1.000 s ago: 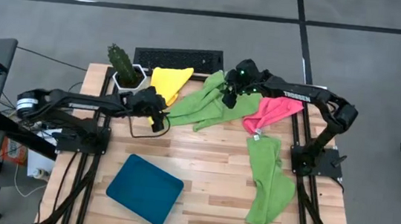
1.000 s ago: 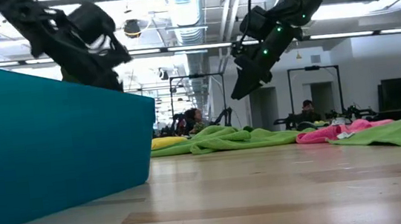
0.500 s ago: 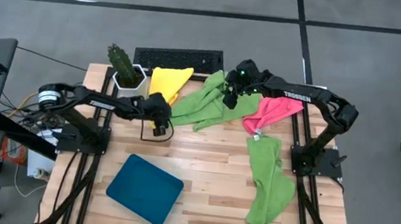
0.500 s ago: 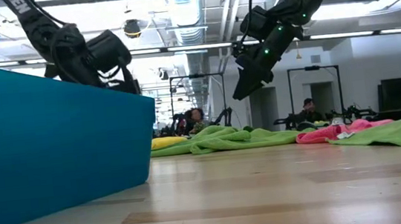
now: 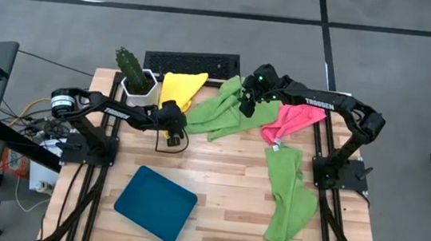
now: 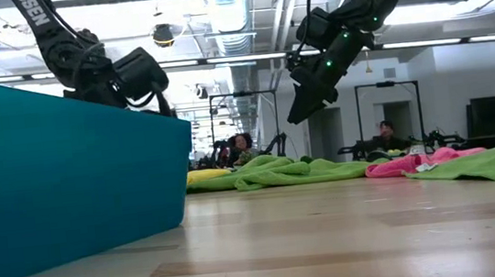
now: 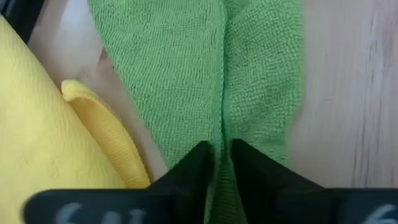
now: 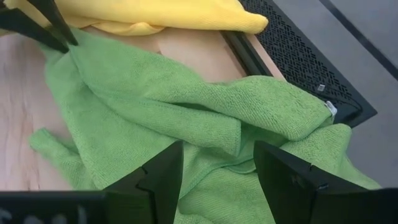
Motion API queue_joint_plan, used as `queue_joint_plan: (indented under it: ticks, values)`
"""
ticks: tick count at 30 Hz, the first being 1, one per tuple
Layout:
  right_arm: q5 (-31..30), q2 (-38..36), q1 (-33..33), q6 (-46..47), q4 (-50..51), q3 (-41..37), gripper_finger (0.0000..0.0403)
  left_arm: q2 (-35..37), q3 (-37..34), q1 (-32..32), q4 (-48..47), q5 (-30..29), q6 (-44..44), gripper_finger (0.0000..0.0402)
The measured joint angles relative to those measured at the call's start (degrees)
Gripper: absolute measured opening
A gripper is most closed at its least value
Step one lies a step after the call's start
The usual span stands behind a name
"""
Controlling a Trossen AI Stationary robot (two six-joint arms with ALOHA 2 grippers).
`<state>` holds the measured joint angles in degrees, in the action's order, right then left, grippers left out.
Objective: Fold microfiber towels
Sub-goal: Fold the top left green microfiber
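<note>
Overhead, ducts (image 6: 230,11) cross above the wooden table (image 5: 225,182).

teal tray (image 5: 155,203): table front-left | cactus pot (image 5: 134,73): back-left | black perforated panel: back edge

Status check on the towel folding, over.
Left tool shut on green towel edge. Right tool open above it. Yellow towel alongside.

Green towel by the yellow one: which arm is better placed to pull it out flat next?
Probably left. The left gripper looks shut on the green towel at its corner beside the yellow towel. The right gripper is open, hovering above the same towel's far end, holding nothing.
</note>
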<state>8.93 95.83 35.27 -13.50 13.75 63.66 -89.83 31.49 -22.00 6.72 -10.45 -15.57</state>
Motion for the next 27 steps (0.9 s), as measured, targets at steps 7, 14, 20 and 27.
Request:
queue_joint_plan:
  ticks: [7, 14, 20, 27]
  values:
    - [0.04, 0.02, -0.60, 0.00, 0.90, 0.00, 0.0221, 1.61, 1.24, -0.02, -0.22, -0.11, 1.32, 0.0006]
    - [0.20, 0.04, -2.44, -1.31, 1.23, 0.00, 0.0221, 3.09, 4.86, 0.70, -6.90, 1.28, 4.28, 0.0002]
    - [0.19, 0.04, -5.18, -5.99, 1.09, 0.00, 0.0221, 5.29, 8.51, 3.51, -13.77, 1.46, 4.50, 0.0001]
    - [0.17, 0.04, -9.17, -11.42, 0.21, 0.00, 0.0221, 8.29, 12.75, 8.04, -20.20, 1.39, 5.35, 0.0000]
